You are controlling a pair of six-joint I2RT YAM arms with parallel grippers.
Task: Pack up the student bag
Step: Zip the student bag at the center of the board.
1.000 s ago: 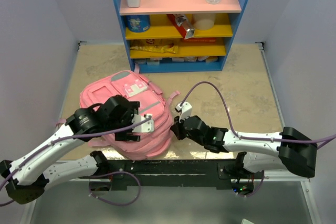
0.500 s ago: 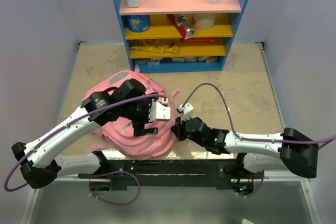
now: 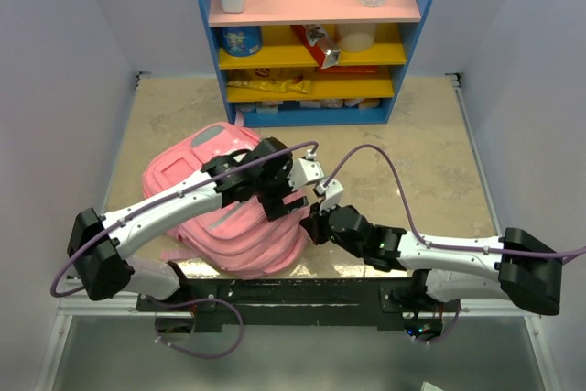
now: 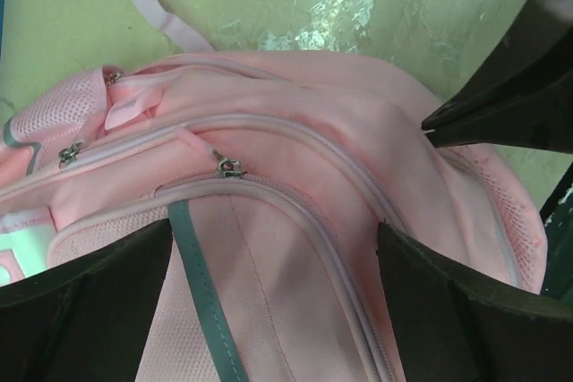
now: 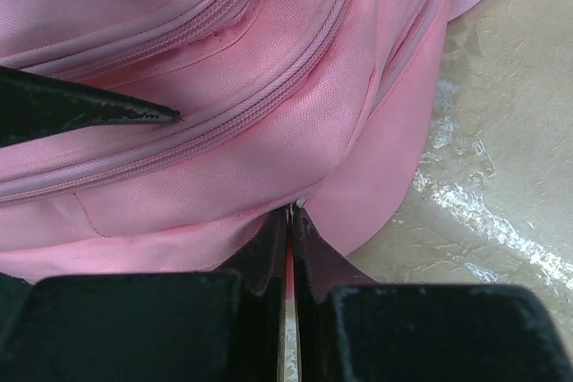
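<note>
- Top view: student bag (image 3: 215,212) lies flat on the worktop (image 3: 421,162), near edge, left of centre. Both arms meet at its right side. Stocked shelf unit (image 3: 311,52) at the back.
- Left wrist: left gripper (image 4: 273,225) jaws spread wide over the pockets, zip pull (image 4: 228,165) just ahead. Zips look closed.
- Right wrist: right gripper (image 5: 291,209) jaws pressed together, pinching the bag's edge seam.
- My read: opening stage. Next, left closes on a pull while right anchors.
</note>
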